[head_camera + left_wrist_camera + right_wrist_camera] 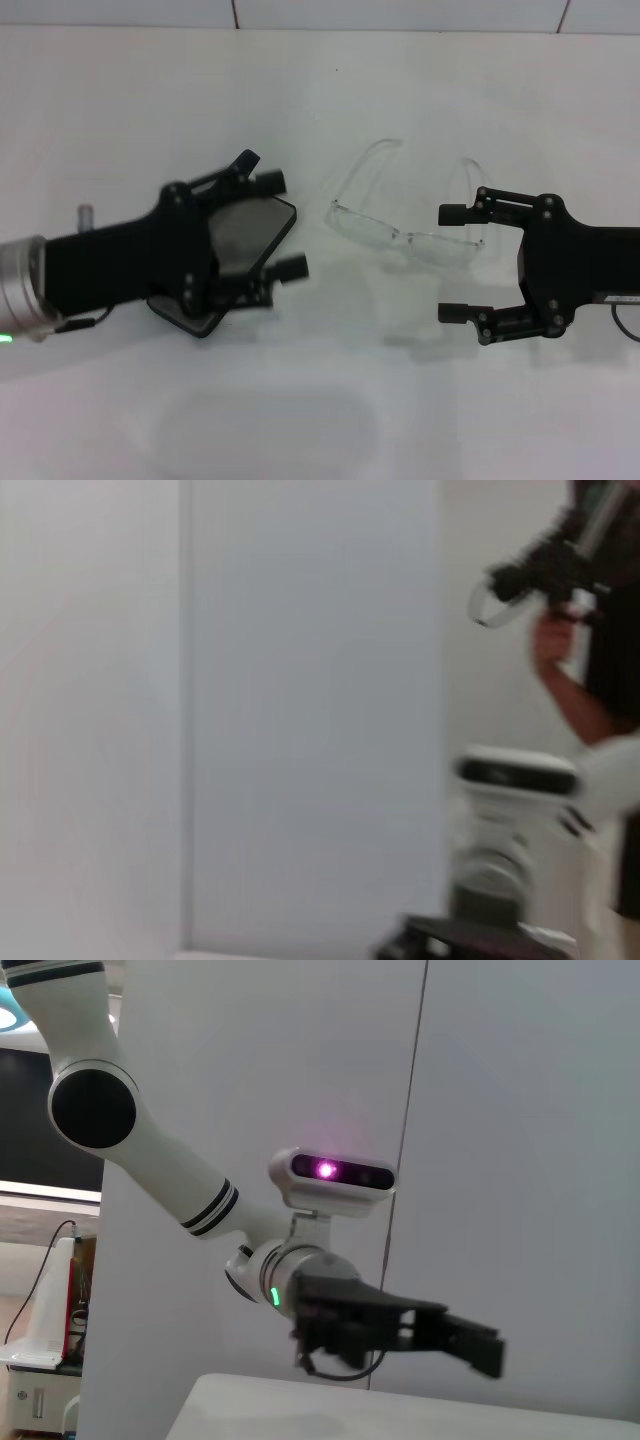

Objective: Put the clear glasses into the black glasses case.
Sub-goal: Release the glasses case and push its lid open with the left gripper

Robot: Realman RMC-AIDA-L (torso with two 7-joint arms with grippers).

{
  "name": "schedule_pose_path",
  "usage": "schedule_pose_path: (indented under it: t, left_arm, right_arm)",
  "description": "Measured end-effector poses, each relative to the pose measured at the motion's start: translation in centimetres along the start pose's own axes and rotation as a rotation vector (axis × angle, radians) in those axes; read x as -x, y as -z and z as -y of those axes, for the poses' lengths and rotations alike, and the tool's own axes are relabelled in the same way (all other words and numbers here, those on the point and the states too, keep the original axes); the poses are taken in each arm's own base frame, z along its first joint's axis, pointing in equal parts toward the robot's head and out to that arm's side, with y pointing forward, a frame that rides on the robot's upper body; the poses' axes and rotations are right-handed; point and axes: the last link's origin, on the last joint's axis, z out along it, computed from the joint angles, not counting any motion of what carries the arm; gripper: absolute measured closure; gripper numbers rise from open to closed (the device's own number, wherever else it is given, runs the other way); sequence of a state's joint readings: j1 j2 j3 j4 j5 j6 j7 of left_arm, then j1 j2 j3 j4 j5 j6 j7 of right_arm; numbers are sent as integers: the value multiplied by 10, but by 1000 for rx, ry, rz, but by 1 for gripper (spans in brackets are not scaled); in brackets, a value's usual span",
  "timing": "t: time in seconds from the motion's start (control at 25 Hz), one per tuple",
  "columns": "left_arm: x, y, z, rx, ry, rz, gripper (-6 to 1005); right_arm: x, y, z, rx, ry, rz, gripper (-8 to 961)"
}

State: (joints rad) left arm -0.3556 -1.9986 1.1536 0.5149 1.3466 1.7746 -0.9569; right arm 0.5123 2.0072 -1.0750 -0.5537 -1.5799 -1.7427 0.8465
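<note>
Head view: the glasses (405, 215) lie on the white table (320, 420), fully transparent, temples unfolded and pointing away, the lens front facing the robot. They sit between the two grippers. The left gripper (278, 224) hovers over the open black case (250, 235), jaws spread; grey lining shows between its fingers. The right gripper (452, 262) is just beside the glasses, jaws wide apart, its upper finger (455, 213) near the lens end.

The left black two-fingered gripper (281, 226) reaches in from the left edge of the surface on a silver-cuffed wrist, fingers spread apart. The right black gripper (452, 263) enters from the right edge, fingers also spread wide.
</note>
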Motion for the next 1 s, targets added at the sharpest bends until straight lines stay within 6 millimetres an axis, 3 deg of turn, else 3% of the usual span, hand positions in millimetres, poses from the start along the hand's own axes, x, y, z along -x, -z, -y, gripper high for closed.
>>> schedule_pose_path:
  t: [0.2,0.4,0.64,1.0]
  left_arm:
    - [-10,8,31,-137,150,24,142]
    - [-2,14,70,-328,334,295,148]
    - [11,11,75,-400,383,477,165]
    - [19,11,77,-442,388,552,223]
  right_arm:
    - [0,0,-1,0,0,0,99]
    - [-2,1,-3,-4,-8,0,100]
    - [-3,3,-5,-7,-11,-1,101]
    - [-4,3,-6,-2,-15,-7,103]
